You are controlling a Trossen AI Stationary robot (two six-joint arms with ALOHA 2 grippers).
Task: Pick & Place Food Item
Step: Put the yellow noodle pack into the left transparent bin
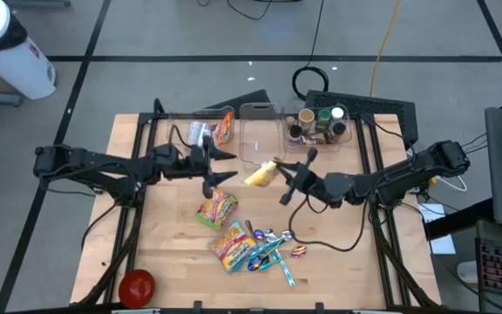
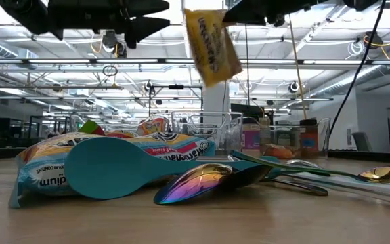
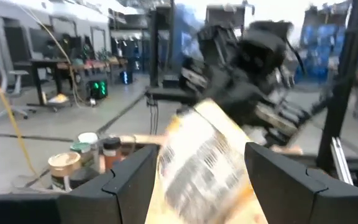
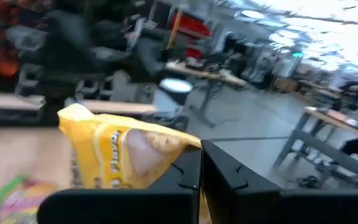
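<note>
Nearest the table-level camera lies a teal spoon [image 2: 107, 169] against a snack packet [image 2: 53, 163], with iridescent cutlery [image 2: 208, 181] beside it, all untouched on the wooden table [image 1: 164, 253]. Above them hangs the yellow snack bag [image 1: 261, 174], lifted clear of the table and pinched at one edge by the right gripper [image 1: 282, 173], whose fingers are closed tight on it. To place it well, I judge the arm should carry the bag level over the clear bins [image 1: 264, 131] just beyond, lower until the dangling end is inside a compartment, and only then release, since the bag swings freely. Reaching inward from the right, that arm is extended and raised. Facing it from the other side, the left gripper [image 1: 223, 166] hovers with fingers spread wide, empty, near the bag.
</note>
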